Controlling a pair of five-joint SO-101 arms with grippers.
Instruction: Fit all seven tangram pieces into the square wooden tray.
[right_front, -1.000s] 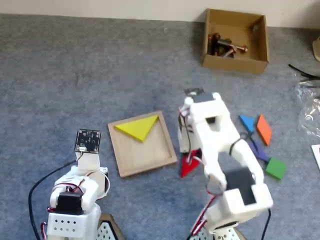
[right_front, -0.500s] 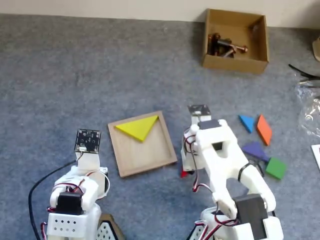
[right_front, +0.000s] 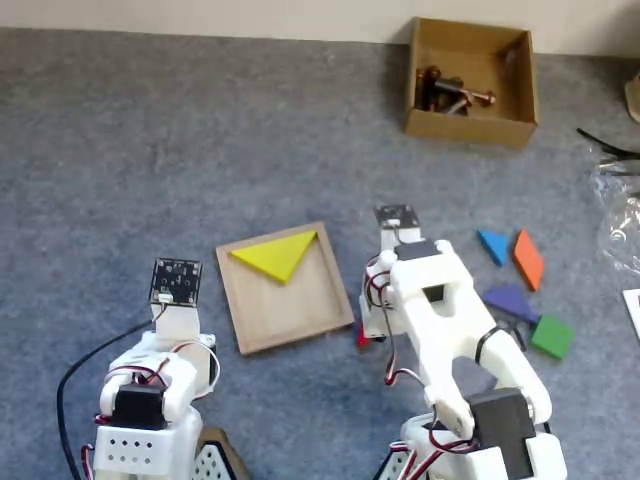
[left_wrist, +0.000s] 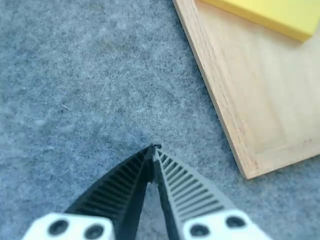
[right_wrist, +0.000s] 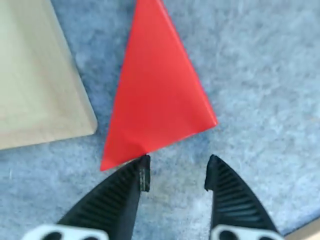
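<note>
- Triangle (right_wrist: 157, 95) — red, flat on carpet — lies just beyond my right claw (right_wrist: 177, 172), tray (right_wrist: 30, 100) close beside it.
- Right claw gapes wide, empty.
- Likely thin, stiff, light, slick; I'd pinch across opposite edges.

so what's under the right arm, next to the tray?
The red triangle, flat on the carpet beside the wooden tray's corner, ahead of the open right tool. From above the arm covers all but a sliver.

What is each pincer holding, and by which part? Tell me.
Nothing is held. The right pincer is open at the edge of the red triangle; the left pincer is shut, empty, beside the tray.
</note>
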